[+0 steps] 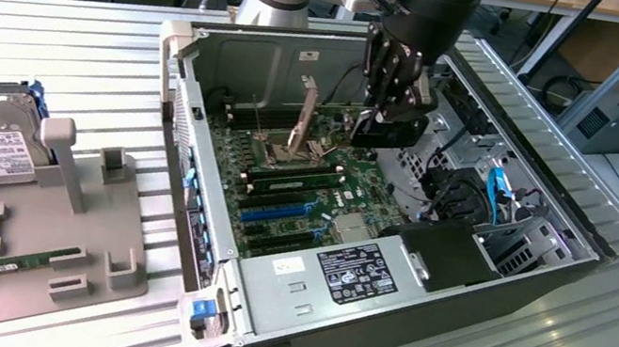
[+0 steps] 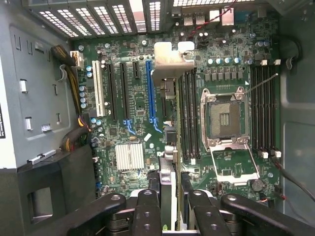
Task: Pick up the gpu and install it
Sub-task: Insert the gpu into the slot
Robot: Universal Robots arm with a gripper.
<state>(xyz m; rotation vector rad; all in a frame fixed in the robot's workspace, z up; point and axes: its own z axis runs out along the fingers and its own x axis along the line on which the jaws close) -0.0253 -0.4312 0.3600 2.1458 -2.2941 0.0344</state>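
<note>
We see the gpu [image 2: 170, 123] clamped edge-on between the hand's [image 2: 172, 201] fingers, inside the case [image 1: 216, 52] over the motherboard [image 2: 133, 103]. The hand points straight down from the arm [image 1: 435, 5].

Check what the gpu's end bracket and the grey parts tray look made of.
gpu bracket: bare sheet metal by the look, pale silvery, with a folded tab. Grey tray: probably plastic, moulded or printed; matte, even grey, blocky posts. Cannot confirm from looks alone.
</note>
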